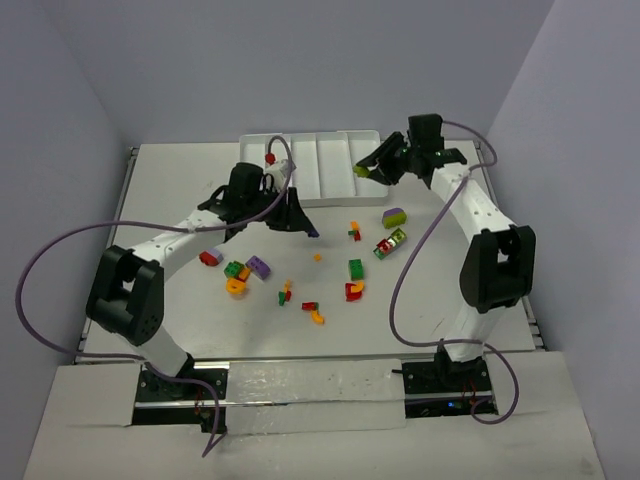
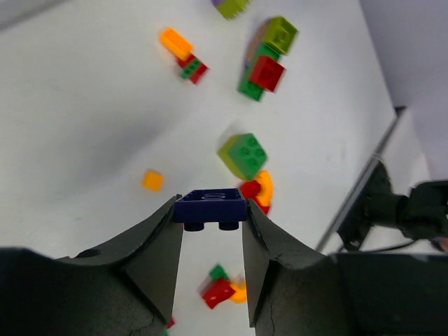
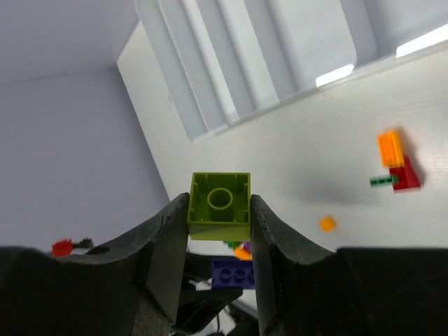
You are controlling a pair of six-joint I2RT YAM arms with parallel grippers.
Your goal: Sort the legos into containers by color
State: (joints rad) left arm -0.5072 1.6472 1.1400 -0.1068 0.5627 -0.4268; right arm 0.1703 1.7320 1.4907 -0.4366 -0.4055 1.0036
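Observation:
My left gripper (image 1: 309, 229) is shut on a dark purple flat brick (image 2: 210, 207), held above the table in front of the white tray (image 1: 330, 160). My right gripper (image 1: 364, 171) is shut on a lime green brick (image 3: 220, 206), held over the tray's right end. The tray's long compartments (image 3: 280, 56) show in the right wrist view. Loose legos lie on the table: a purple-and-lime one (image 1: 394, 216), a dark green one (image 1: 356, 268), a red one (image 1: 209, 258), a purple one (image 1: 259, 265), a small orange one (image 1: 317, 257).
More bricks lie in small clusters at mid-table (image 1: 312, 312) and left of it (image 1: 237, 276). Under my left gripper lie a green brick (image 2: 243, 155) and a small orange one (image 2: 152, 180). The table's right edge (image 2: 364, 182) is well away.

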